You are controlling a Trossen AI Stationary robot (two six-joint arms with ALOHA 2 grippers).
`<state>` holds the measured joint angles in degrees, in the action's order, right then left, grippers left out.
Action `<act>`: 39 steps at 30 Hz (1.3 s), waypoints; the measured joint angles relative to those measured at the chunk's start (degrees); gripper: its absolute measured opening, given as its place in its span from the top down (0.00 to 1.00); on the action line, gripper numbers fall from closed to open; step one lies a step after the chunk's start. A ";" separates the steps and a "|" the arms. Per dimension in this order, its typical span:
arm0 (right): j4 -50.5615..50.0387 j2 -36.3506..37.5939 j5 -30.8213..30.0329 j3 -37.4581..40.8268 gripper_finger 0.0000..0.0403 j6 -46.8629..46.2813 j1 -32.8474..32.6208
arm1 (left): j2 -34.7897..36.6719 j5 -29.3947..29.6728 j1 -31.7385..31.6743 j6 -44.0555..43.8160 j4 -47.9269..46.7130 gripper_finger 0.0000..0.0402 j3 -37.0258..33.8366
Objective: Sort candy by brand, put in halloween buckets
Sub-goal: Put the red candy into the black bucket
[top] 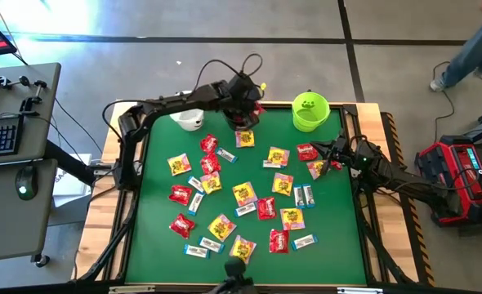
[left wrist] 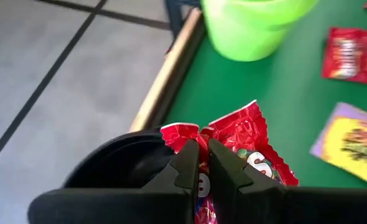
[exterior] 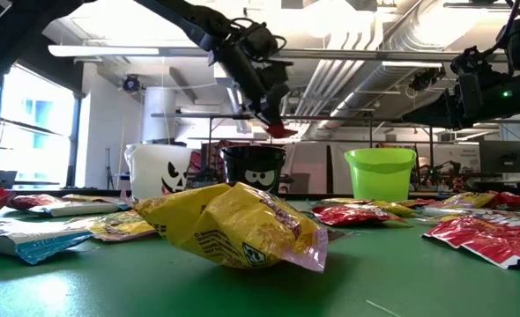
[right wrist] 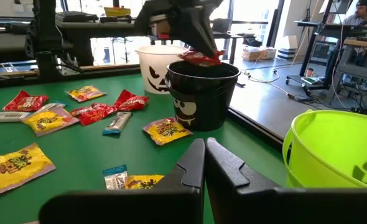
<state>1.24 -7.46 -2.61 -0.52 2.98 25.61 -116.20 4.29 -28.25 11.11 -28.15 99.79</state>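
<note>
Three halloween buckets stand along the table's far edge: a white one (top: 190, 119), a black one (right wrist: 202, 93) and a lime green one (top: 310, 112). My left gripper (exterior: 278, 121) hangs over the black bucket's mouth, shut on a red candy packet (right wrist: 199, 57). Red, yellow-and-pink and white-and-blue candy packets (top: 243, 194) lie flat all over the green mat. My right gripper (right wrist: 205, 163) waits shut at the table's right side, above the mat, pointing toward the buckets. My left gripper pinches the red packet between its two fingers, and the creased wrapper (left wrist: 230, 134) sticks out past the fingertips. The fingers slant down from the table's left. The packet (exterior: 284, 131) is lifted clear, just above the black bucket's rim.
Loose packets lie close around my right gripper (top: 316, 167) and near the black bucket (top: 246, 139). The mat's wooden border (left wrist: 168, 74) runs just behind the buckets. A red device (top: 457, 175) sits on the floor at the right, and a person's leg (top: 470, 49) shows beyond it.
</note>
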 joint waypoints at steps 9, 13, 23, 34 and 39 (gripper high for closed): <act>0.02 0.00 0.00 -0.02 1.00 0.00 0.00 | 0.00 4.04 -3.05 3.00 -6.03 0.96 -0.35; 0.01 0.00 0.01 -0.01 1.00 -0.01 0.00 | -0.32 2.81 -3.98 4.86 -7.49 0.96 -0.35; 0.02 -0.10 0.01 0.00 1.00 -0.01 0.01 | -3.07 0.18 -5.41 9.55 -9.75 0.96 -0.41; 0.02 -0.04 0.02 -0.02 1.00 -0.02 0.00 | -4.02 -0.76 -5.57 11.15 -8.45 0.95 -0.42; 0.00 -0.04 0.02 -0.02 1.00 -0.02 0.00 | -4.02 -0.74 -5.57 12.43 -9.48 0.87 -0.42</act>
<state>1.24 -7.51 -2.59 -0.53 2.96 25.61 -120.22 3.55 -33.82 23.54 -37.64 99.37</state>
